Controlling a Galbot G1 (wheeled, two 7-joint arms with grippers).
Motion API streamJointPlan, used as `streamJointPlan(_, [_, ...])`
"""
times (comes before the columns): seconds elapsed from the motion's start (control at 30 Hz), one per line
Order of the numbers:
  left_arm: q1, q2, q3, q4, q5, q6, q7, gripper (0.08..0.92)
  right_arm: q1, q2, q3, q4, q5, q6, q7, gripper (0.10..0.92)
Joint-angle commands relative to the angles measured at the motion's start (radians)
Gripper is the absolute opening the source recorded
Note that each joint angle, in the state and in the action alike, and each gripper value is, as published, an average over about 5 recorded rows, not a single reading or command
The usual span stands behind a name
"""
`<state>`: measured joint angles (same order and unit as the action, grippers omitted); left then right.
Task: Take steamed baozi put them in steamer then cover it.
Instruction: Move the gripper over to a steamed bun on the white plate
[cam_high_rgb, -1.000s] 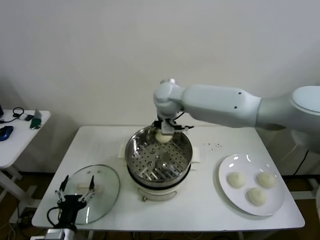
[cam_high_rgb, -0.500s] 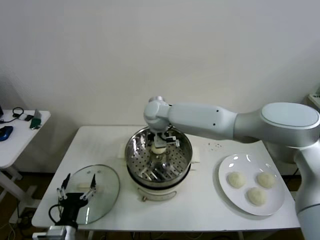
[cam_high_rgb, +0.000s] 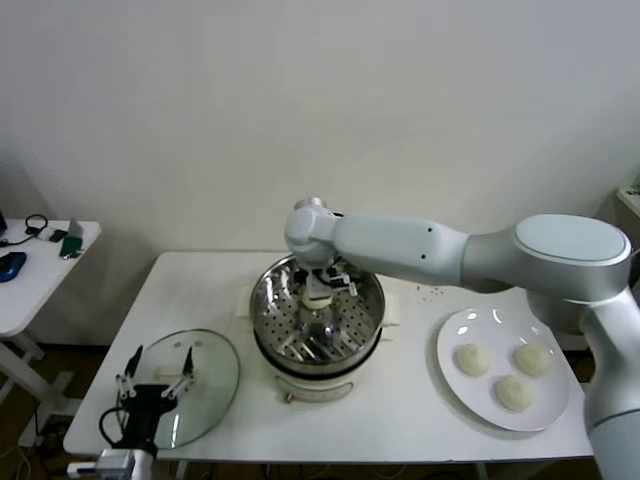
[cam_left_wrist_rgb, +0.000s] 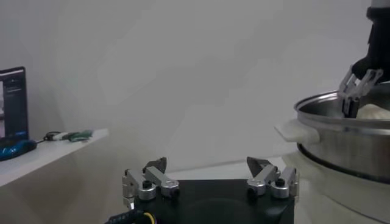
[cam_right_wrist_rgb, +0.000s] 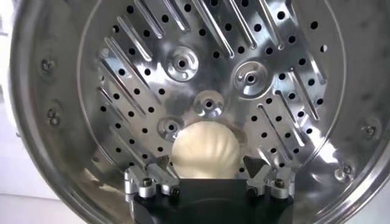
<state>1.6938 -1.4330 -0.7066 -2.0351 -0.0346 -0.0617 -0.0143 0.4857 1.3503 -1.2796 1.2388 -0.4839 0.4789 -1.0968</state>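
Note:
The steamer (cam_high_rgb: 268, 305) stands mid-table, a steel pot with a perforated tray (cam_right_wrist_rgb: 274, 73) on a white base. My right gripper (cam_high_rgb: 322, 284) reaches down into it and is open. One baozi (cam_right_wrist_rgb: 205, 150) lies on the tray between its fingers (cam_right_wrist_rgb: 159, 165), which stand just clear of its sides. That baozi also shows in the head view (cam_high_rgb: 316, 298) and over the pot rim in the left wrist view (cam_left_wrist_rgb: 373, 111). Three more baozi (cam_high_rgb: 472, 359) lie on the white plate (cam_high_rgb: 452, 328) at the right. My left gripper (cam_high_rgb: 156, 376) is open and empty over the glass lid (cam_high_rgb: 212, 372).
The glass lid with a white handle lies flat at the table's front left. A small side table (cam_high_rgb: 30, 280) with cables and devices stands farther left. The wall runs close behind the table. The right arm (cam_high_rgb: 420, 245) spans above the table from the right.
My right gripper came from the steamer's far rim down into the pot with the baozi, which now rests on the tray. My left gripper stayed over the lid.

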Motion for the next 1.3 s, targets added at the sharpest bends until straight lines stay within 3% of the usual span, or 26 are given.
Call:
streamJointPlan(0.03, [0.002, -0.002, 0.000, -0.009, 0.005, 0.001, 0.000, 0.823, 0.121, -0.119, 0.006, 0.084, 0.202, -0.062, -0.042, 0.823])
streamJointPlan(0.3, [0.011, 0.000, 0.003, -0.008, 0.009, -0.006, 0.000, 0.823, 0.355, -0.393, -0.174, 0.159, 0.718, -0.330, 0.056, 0.823])
streamJointPlan(0.43, [0.012, 0.001, 0.002, -0.007, 0.002, -0.009, -0.001, 0.823, 0.391, -0.557, -0.274, 0.220, 0.901, -0.477, 0.115, 0.823])
streamJointPlan(0.67, [0.015, 0.007, 0.003, -0.006, -0.003, -0.007, 0.000, 0.823, 0.283, -0.773, -0.290, 0.265, 0.935, -0.674, 0.163, 0.823])
streamJointPlan(0.83, [0.021, 0.007, 0.000, -0.008, -0.003, -0.005, 0.000, 0.823, 0.098, -0.862, -0.205, 0.258, 0.847, -0.752, 0.195, 0.823])
streamJointPlan(1.3, [0.024, 0.001, 0.000, -0.012, 0.000, 0.009, 0.000, 0.823, -0.258, -0.863, -0.015, 0.173, 0.746, -0.806, 0.200, 0.823])
